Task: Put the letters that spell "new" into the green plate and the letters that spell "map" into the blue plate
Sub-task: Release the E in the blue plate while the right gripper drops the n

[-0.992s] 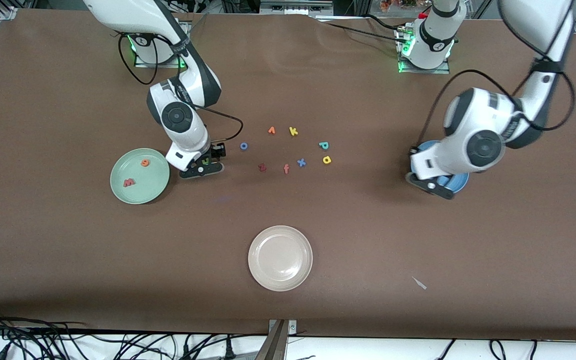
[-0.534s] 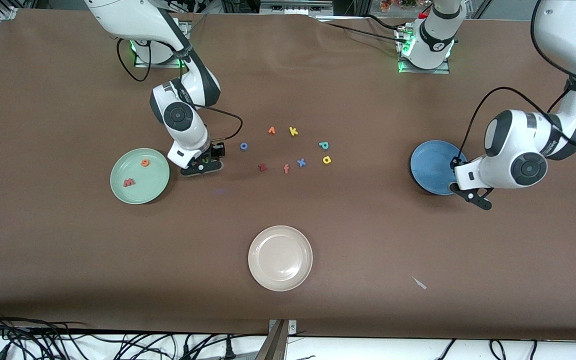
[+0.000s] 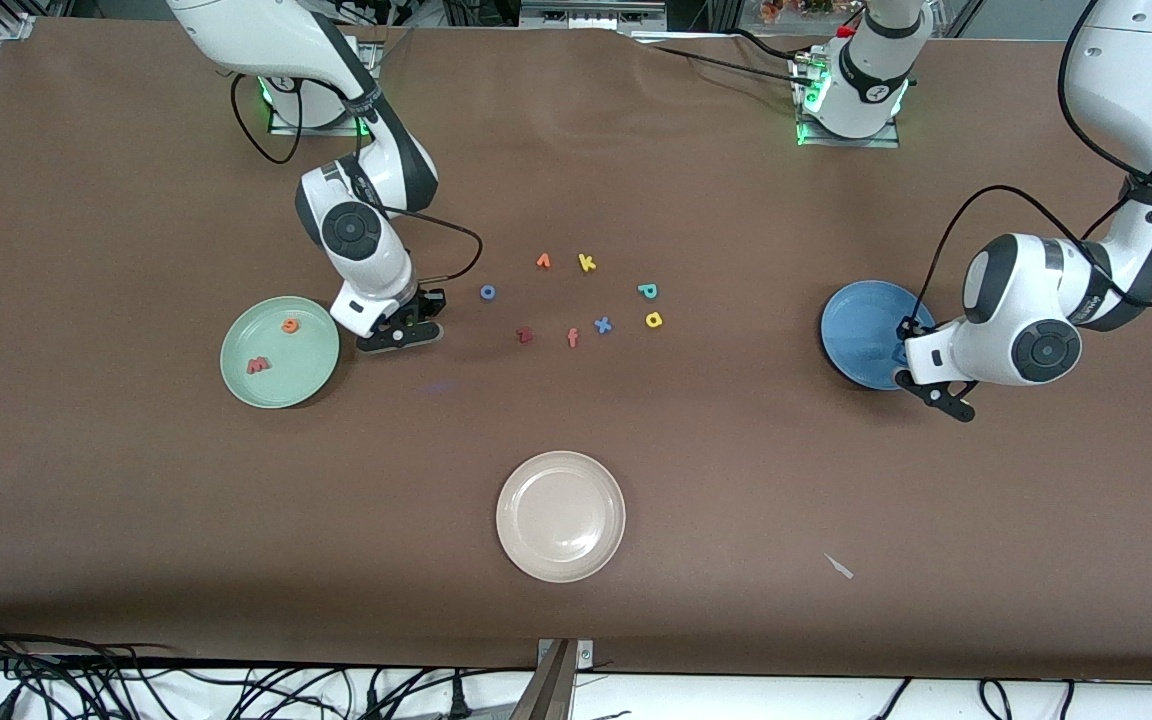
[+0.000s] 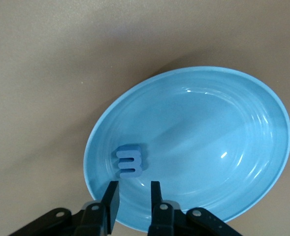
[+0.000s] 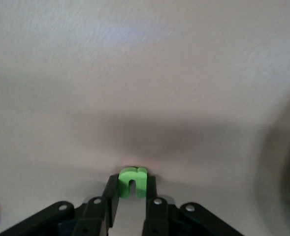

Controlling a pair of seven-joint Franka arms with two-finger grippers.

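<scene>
My right gripper point(image 3: 421, 312) is down at the table beside the green plate point(image 3: 279, 380), shut on the green n point(image 5: 133, 174), which sits between its fingertips point(image 5: 133, 186). The orange e point(image 3: 290, 325) and red w point(image 3: 257, 366) lie in the green plate. My left gripper point(image 3: 904, 332) hangs over the rim of the blue plate point(image 3: 856, 325); its jaws point(image 4: 134, 186) stand slightly apart with nothing between them. The light blue m point(image 4: 130, 161) lies in the blue plate point(image 4: 223, 123). Teal p point(image 3: 647, 291) and yellow a point(image 3: 653, 320) lie mid-table.
Also mid-table are a blue o point(image 3: 487, 292), an orange letter point(image 3: 543, 261), a yellow k point(image 3: 587, 263), a blue x point(image 3: 603, 324), an orange-red f point(image 3: 572, 338) and a dark red z point(image 3: 524, 335). A cream-white plate point(image 3: 561, 516) sits nearer the front camera. A small pale scrap point(image 3: 839, 566) lies on the table.
The left arm swung to the blue plate's rim toward its own end of the table, uncovering most of the plate. The right gripper's jaws closed on the n.
</scene>
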